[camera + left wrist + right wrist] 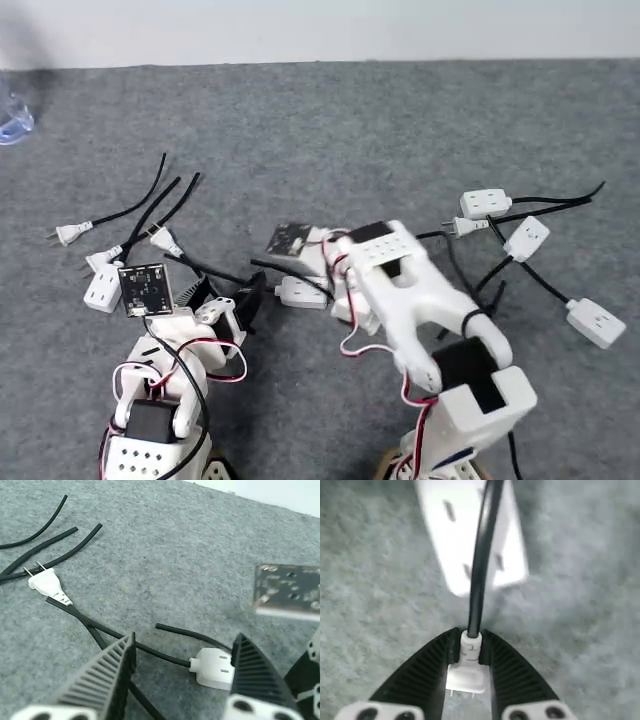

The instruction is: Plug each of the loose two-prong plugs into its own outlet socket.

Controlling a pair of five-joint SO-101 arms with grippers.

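Gripped plug: the white two-prong gripped plug (pixel 465 675) sits between the fingers of the right gripper (pixel 468 635), which are clamped on its body. Its black cord (pixel 479 565) runs away from the wrist.
Near socket: a white near socket (pixel 470 535) lies on the grey desk (pixel 350 130) just past the fingertips, under that cord. I cannot tell whether they touch.
Centre socket: in the high view the centre socket (pixel 300 292) lies mid-frame, between the two arms. It may be the same one.
Left gripper: the left gripper (pixel 185 639) is low over the desk with its fingers wide apart, the centre socket (pixel 215 667) beside one finger.
Loose plugs: the far-left plug (pixel 68 234) is at the left edge of the frame. The second plug (pixel 165 240) lies right of it. The right plug (pixel 462 227) is at upper right, just below the upper-right socket (pixel 485 203).
Left socket: the left socket (pixel 102 290) lies at the left, below the loose plugs.
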